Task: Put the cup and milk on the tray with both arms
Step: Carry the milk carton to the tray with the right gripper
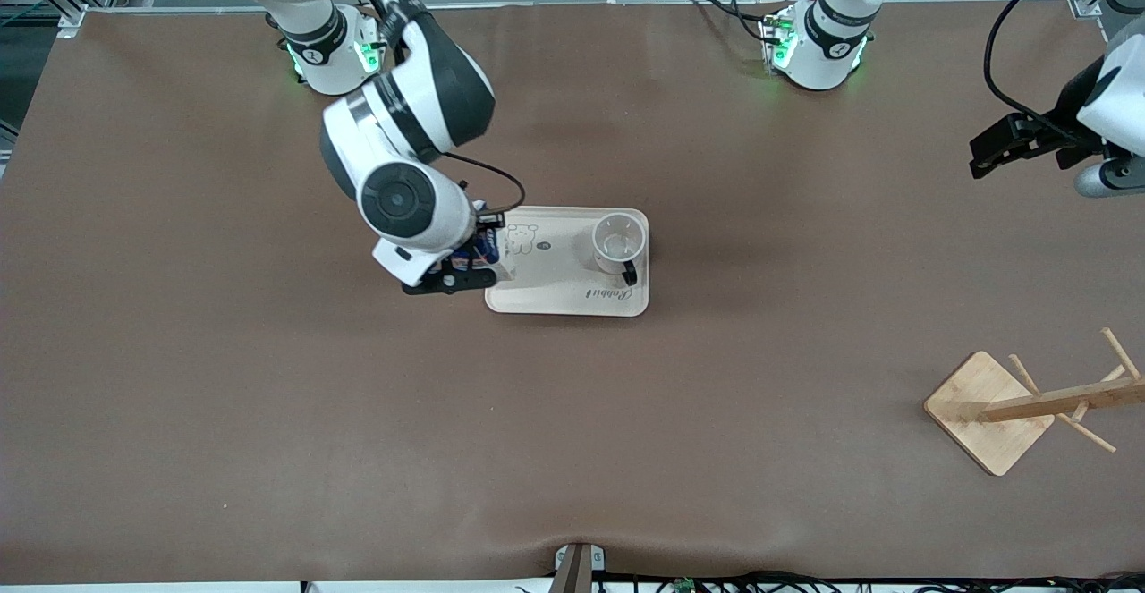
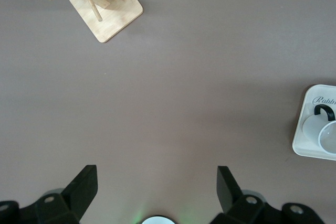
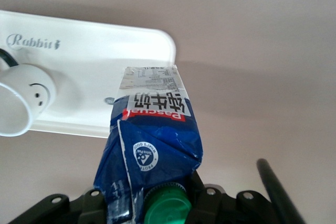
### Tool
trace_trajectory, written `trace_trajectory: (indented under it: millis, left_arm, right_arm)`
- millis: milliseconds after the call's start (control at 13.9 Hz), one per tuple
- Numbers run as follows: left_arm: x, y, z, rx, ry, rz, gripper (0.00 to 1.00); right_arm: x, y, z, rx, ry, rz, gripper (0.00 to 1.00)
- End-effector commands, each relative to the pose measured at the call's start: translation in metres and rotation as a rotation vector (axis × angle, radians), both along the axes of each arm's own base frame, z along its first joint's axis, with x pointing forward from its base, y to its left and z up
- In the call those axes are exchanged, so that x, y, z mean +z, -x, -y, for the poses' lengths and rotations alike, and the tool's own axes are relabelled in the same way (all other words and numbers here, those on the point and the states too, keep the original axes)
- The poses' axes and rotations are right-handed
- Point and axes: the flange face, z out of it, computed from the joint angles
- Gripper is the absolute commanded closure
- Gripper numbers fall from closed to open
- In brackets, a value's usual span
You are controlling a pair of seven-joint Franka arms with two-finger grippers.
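The cream tray (image 1: 555,282) lies mid-table. The white cup (image 1: 619,242) stands on it at the end toward the left arm, and shows its smiley face in the right wrist view (image 3: 21,100). My right gripper (image 1: 471,262) is shut on the blue and white milk (image 1: 480,251) by its green-capped top (image 3: 152,135). It holds the carton over the tray's (image 3: 105,51) end toward the right arm; I cannot tell if its base touches. My left gripper (image 1: 982,162) is open and empty, raised over bare table at the left arm's end (image 2: 157,182).
A wooden rack (image 1: 993,405) with pegs stands upright on the table at the left arm's end, nearer the front camera; it also shows in the left wrist view (image 2: 105,9). Brown table surrounds the tray.
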Motion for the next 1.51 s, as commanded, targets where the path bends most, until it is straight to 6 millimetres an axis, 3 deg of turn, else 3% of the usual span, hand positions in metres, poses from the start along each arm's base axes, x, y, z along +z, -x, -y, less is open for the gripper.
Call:
trace_trajectory:
  millis: [0,215,645,1363,1434]
  left_arm:
    - [0.003,0.022,-0.003,-0.009,0.013,0.036,0.0]
    - [0.007,0.024,-0.002,-0.014,0.012,0.042,0.0]
    - [0.005,0.022,-0.005,-0.017,0.013,0.039,0.0]
    - [0.005,0.021,-0.014,0.0,0.008,0.036,0.0]
    - [0.006,0.021,-0.014,0.0,0.004,0.038,0.0]
  right_arm:
    - [-0.011,-0.004,-0.019,-0.039,0.001,-0.027,1.0]
    - [-0.029,0.003,-0.032,-0.025,0.022,-0.039,1.0]
    - [-0.039,0.013,-0.047,0.002,0.039,-0.033,1.0]
    - [-0.054,0.015,-0.055,-0.031,0.096,0.027,1.0]
    - [-0.055,0.015,-0.055,-0.056,0.104,0.028,0.83]
